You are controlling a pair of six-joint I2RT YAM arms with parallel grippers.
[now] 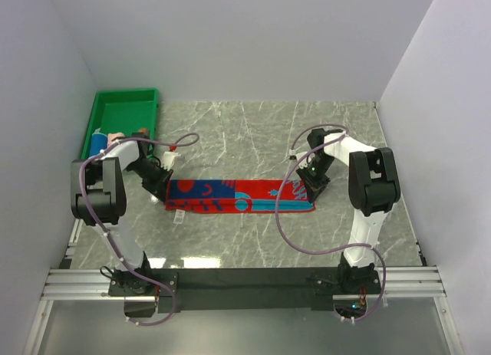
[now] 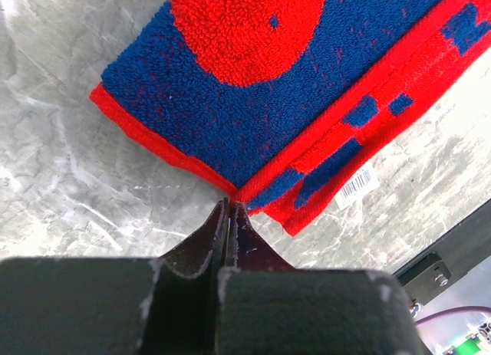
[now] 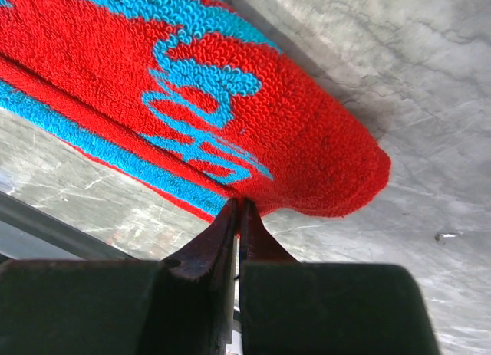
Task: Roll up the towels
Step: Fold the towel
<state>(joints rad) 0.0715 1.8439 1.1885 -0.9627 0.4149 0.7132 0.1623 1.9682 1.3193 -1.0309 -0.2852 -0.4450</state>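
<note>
Top external view: red-and-blue towel (image 1: 238, 195) lies as a long folded strip, one arm at each end.
Left gripper (image 2: 232, 205) is pinched on the towel's left corner and right gripper (image 3: 239, 205) on its right edge (bulging slightly), likely to hold the strip taut for rolling.

the towel (image 1: 239, 195) is coloured red, with a dark blue field and a red disc at one end and light blue scrawls and a light blue stripe at the other. its label (image 2: 359, 182) is white, printed with a black barcode. the table (image 1: 253, 133) is patterned as grey marble with pale veins. the tray (image 1: 126, 113) is green and the cables (image 1: 279, 221) are purple.
</note>
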